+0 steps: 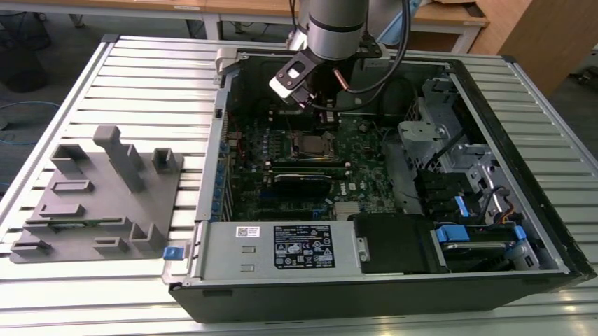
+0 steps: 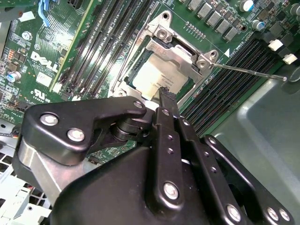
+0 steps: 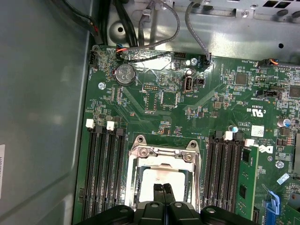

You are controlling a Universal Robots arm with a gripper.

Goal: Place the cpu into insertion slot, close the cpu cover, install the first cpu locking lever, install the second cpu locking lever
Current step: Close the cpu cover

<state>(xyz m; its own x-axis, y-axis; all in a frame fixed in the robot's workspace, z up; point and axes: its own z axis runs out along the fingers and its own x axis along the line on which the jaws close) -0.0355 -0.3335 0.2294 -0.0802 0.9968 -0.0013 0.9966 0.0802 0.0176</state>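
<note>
Robot arm [image 1: 335,28] reaching from the upper middle of the exterior view into an open computer case [image 1: 374,301], which lies on its side on a slatted table [image 1: 140,77]. A grey fixture tray [image 1: 94,203] sits at the exterior view's left, well apart from the case.

The gripper [image 3: 164,188] hangs just above the insertion slot [image 1: 309,145] on the green motherboard [image 3: 197,108]. Its two black fingers are pressed together with nothing between them. The cpu [image 2: 152,77] is seated in the slot, its pale metal top showing through the cut-out of the cpu cover [image 3: 165,158]. The cover appears to lie flat over the chip, between two banks of memory slots [image 3: 105,164]. One locking lever [image 2: 248,71], a thin wire rod, angles away from the socket corner and looks unlatched.

Handling, as a judgement:
- **The cpu:** light, rigid and smooth-topped. Its contacts and the pin field beneath are fragile, so it is best held by its edges and never pushed sideways.
- **The cpu cover:** thin, stiff sheet metal, probably hinged. It can be pressed on its frame rather than on the chip.
- **The locking lever:** springy and slippery. It is best engaged near its free end, where leverage is greatest.
</note>
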